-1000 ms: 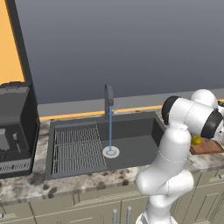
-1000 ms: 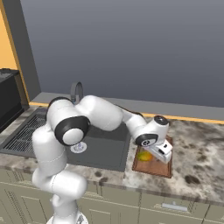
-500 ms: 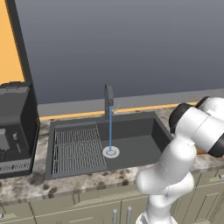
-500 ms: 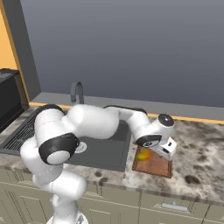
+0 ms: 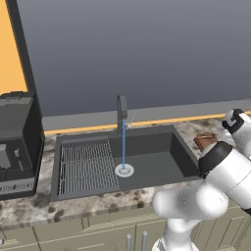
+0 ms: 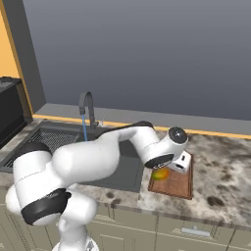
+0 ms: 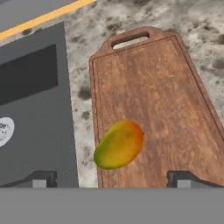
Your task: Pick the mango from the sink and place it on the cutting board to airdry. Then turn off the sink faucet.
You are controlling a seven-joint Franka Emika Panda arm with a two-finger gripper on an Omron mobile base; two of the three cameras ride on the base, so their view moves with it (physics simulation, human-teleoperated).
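left base view: you see water running from the faucet (image 5: 121,112) down to the drain of the sink (image 5: 147,159). the tap stands at the back rim of the basin, and only a corner of the cutting board (image 5: 205,141) peeks out past the arm, on the counter (image 5: 29,208) to the right of the sink. so your next target, the tap's lever, lies well to the left of where the arm reaches now.

right base view: the claw (image 6: 180,163) hangs over the board (image 6: 179,180), and the mango (image 6: 160,173) sits on the board's sink-side edge, just below and beside it. the faucet (image 6: 87,109) is far across the basin (image 6: 128,171) from the hand, so you would have to swing back over the sink to reach it.

hand view: your claw (image 7: 113,178) has its two tips spread wide, with nothing between them. the mango (image 7: 119,145) lies free on the board (image 7: 155,100), near its left rim, its long axis running diagonally, just ahead of the tips and touching neither. the fruit looks placed; the tap seems to be what is left.
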